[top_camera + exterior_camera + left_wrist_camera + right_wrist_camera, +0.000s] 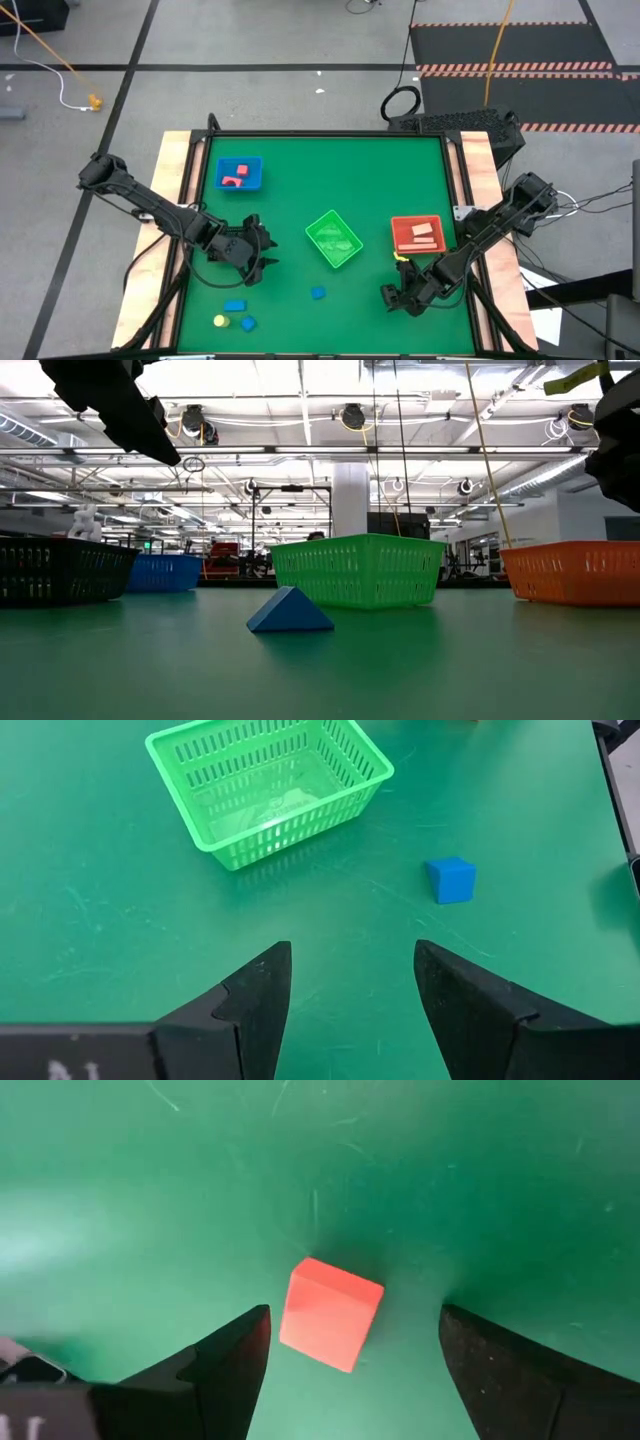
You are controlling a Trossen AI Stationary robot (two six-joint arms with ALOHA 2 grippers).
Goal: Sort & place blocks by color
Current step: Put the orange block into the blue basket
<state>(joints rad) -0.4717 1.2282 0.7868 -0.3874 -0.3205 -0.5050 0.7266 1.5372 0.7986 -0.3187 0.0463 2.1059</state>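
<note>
A red block (pixel 330 1312) lies flat on the green table, seen only in the right wrist view. My right gripper (pixel 355 1330) (pixel 395 297) hovers over it, open, one finger on either side and not touching. My left gripper (pixel 350 985) (pixel 255 252) is open above the table's left half, facing the green bin (pixel 268 782) and a blue wedge (pixel 452 880) (pixel 318 293). A blue bar (pixel 235 305), a yellow cylinder (pixel 220 321) and another blue block (pixel 248 323) lie near the near-left corner. The blue bin (pixel 240 174) holds pink-red blocks; the red bin (pixel 417 235) holds tan ones.
The green bin (pixel 333 238) sits mid-table between both arms. A black bin (pixel 55 570) shows at the left of the low view, where the blue wedge (pixel 290 610) stands before the green bin (pixel 358 568). Wooden rails border the table's left and right sides.
</note>
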